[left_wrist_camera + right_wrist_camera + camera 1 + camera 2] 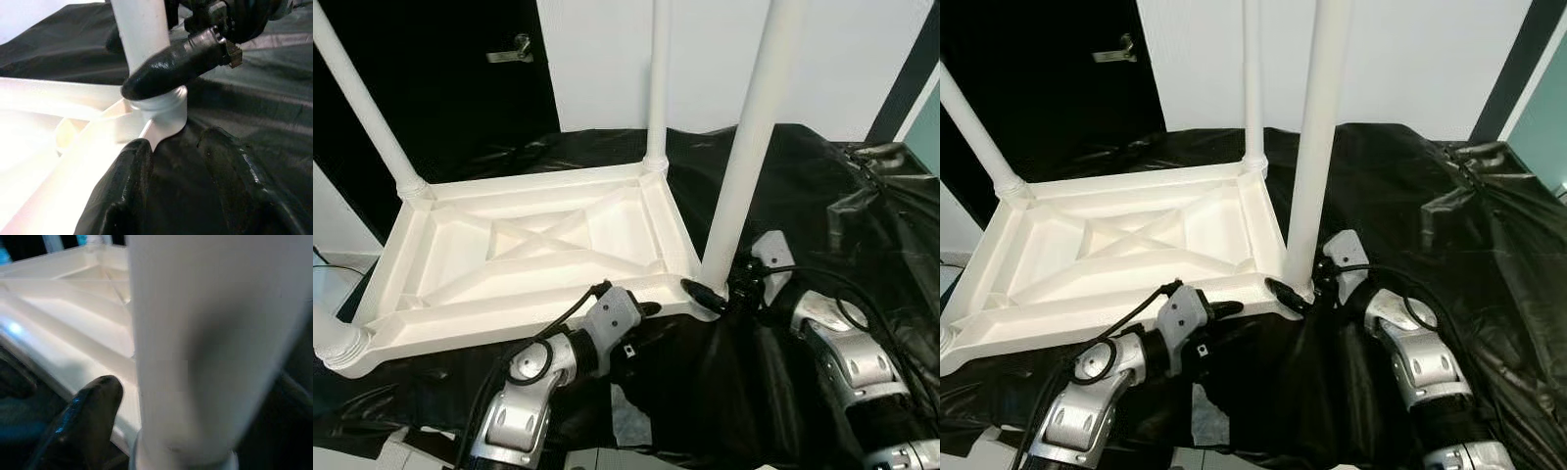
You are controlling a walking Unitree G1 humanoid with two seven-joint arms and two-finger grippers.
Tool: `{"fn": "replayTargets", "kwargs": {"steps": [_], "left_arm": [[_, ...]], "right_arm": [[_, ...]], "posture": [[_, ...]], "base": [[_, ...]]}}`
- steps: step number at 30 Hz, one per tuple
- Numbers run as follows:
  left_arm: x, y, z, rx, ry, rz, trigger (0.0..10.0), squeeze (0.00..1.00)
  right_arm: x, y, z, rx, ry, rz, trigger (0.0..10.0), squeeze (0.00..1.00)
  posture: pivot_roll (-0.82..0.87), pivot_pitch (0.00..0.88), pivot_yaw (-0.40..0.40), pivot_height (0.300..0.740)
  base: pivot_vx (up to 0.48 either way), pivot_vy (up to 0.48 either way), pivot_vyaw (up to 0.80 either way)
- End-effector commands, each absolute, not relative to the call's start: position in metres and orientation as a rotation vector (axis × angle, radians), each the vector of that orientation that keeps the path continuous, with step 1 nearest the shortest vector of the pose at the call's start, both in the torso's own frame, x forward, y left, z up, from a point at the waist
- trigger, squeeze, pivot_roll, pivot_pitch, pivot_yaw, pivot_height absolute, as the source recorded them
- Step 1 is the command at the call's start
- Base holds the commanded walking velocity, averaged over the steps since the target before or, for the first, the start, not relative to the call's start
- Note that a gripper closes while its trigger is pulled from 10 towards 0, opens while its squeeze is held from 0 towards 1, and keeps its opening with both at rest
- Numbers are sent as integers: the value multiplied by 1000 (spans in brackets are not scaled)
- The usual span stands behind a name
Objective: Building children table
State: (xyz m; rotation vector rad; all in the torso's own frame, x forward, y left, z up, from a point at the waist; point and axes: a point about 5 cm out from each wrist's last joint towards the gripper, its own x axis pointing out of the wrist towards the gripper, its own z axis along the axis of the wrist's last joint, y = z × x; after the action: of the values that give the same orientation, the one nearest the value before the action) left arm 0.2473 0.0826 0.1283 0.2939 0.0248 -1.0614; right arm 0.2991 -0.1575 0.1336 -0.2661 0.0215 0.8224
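Observation:
A white children's table lies upside down on black sheeting, its ribbed underside facing up and its legs standing upright. My right gripper is at the foot of the near right leg, open around it just above the collar. One of its fingers lies beside the leg, and the same finger crosses the leg in the left wrist view. My left gripper is open at the table's front rim, a short way left of that leg. One of its fingers touches the rim.
Three more legs stand at the back right, back left and near left corner. The crumpled black sheet covers the surface all around. Behind are a dark door with a metal handle and a white wall.

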Motion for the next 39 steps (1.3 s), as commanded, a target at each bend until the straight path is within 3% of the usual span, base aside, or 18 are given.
{"fn": "replayTargets", "kwargs": {"steps": [1, 13, 14, 15, 24, 30, 39], "left_arm": [[252, 88, 126, 302, 23, -927, 10000, 0], [252, 88, 124, 301, 22, -916, 10000, 0], [252, 87, 124, 303, 22, -918, 10000, 0], [253, 87, 125, 304, 20, -917, 10000, 0], [252, 86, 124, 298, 20, -919, 10000, 0], [251, 85, 124, 294, 20, -926, 10000, 0], [252, 84, 125, 291, 15, -925, 10000, 0]], "right_arm": [[299, -156, 131, -281, 30, 843, 0, 0], [300, -167, 127, -242, 42, 821, 0, 0], [299, -167, 127, -218, 38, 797, 2549, 0], [299, -167, 125, -207, 36, 770, 10000, 0], [294, -160, 119, -183, 22, 554, 10000, 0], [291, -148, 114, -128, 19, 203, 10000, 0], [286, -127, 121, -59, -4, 63, 10000, 0]], "posture": [[70, 0, 1, 740], [65, 0, -2, 740], [63, 0, -2, 740], [63, 0, -4, 740], [57, 0, -2, 740], [57, 0, -7, 740], [48, 0, 7, 740]], "base": [[0, 0, 0], [0, 0, 0], [0, 0, 0], [0, 0, 0], [0, 0, 0], [0, 0, 0], [0, 0, 0]]}}
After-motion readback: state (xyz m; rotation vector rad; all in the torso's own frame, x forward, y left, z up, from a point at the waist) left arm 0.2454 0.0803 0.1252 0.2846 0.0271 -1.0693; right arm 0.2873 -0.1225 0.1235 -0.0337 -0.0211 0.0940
